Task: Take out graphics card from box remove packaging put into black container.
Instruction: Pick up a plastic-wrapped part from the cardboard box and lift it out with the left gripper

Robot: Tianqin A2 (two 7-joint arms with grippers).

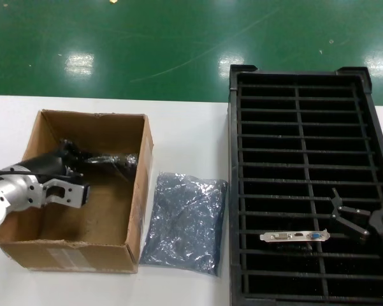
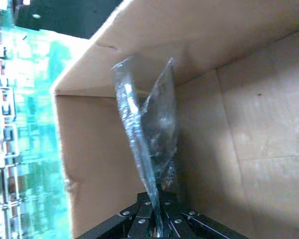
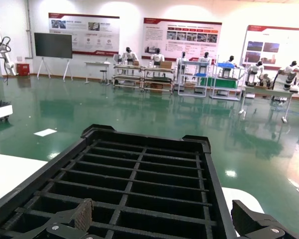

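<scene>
One graphics card [image 1: 294, 236] is already sitting in the black container [image 1: 234, 191], its silver bracket lying across a slot row just beside my right gripper [image 1: 343, 215], on the side toward the box. I am holding that gripper over the near right part of the tray with its fingers [image 3: 82, 214] spread wide and nothing between them; in the right wrist view the slot rows are running away ahead of it, toward the far rim.

My left gripper [image 1: 84, 157] is reaching down inside the box [image 1: 140, 185], and I am pinching a crinkly bag [image 2: 150, 144] there: in the left wrist view the packaging is standing straight out from the pressed-together jaws, with the cardboard walls closing in on both sides and the far corner of the box just beyond it. I cannot tell whether a card is inside that bag.

A second bag [image 1: 185, 222] is lying flat on the white table [image 1: 185, 140], outside the box wall that is on the side toward my right gripper, between the box and the black container. It is sitting just beside the box and near the tray's edge, well apart from the right gripper.
</scene>
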